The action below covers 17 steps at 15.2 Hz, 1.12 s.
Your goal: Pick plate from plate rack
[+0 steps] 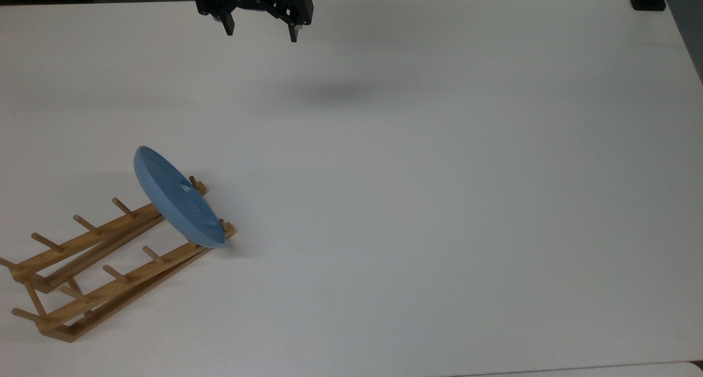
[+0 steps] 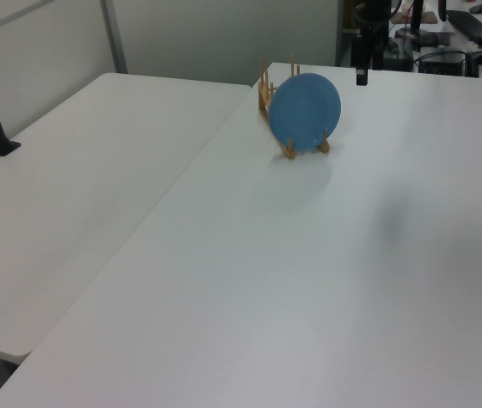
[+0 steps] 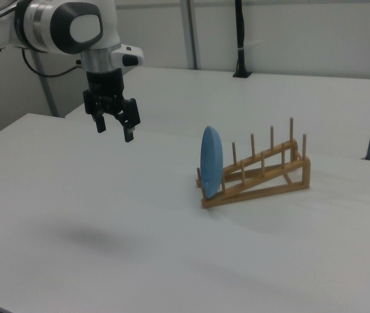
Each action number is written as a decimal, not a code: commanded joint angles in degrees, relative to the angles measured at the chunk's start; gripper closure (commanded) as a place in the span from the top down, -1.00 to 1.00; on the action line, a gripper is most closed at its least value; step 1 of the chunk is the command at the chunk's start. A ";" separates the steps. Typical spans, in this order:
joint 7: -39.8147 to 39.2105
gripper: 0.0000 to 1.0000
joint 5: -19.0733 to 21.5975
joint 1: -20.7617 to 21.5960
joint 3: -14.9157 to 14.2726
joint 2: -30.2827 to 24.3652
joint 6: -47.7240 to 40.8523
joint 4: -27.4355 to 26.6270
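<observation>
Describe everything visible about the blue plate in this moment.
The plate is round, shallow and light blue, with a raised rim and a smooth, slightly glossy face. It stands on edge in the end slot of the wooden rack, nearly upright and leaning a little against the pegs. Only the rack touches it. The gripper hangs open above the white table, well apart from the plate.

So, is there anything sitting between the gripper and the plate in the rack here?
Nothing visible. The open gripper hangs in the air above bare white table, well apart from the plate, which stands on edge at the low end of the plate rack. The rack's pegs lie behind the plate, away from the gripper.
</observation>
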 commanded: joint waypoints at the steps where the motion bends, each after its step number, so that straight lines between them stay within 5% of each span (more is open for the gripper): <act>1: -0.86 1.00 -0.69 0.46 -0.17 -1.45 -1.57 -0.96; 14: -1.13 1.00 -0.78 0.28 -0.26 -1.28 1.41 -0.87; 17: -1.39 1.00 -3.40 0.37 -0.08 -0.66 3.71 -0.87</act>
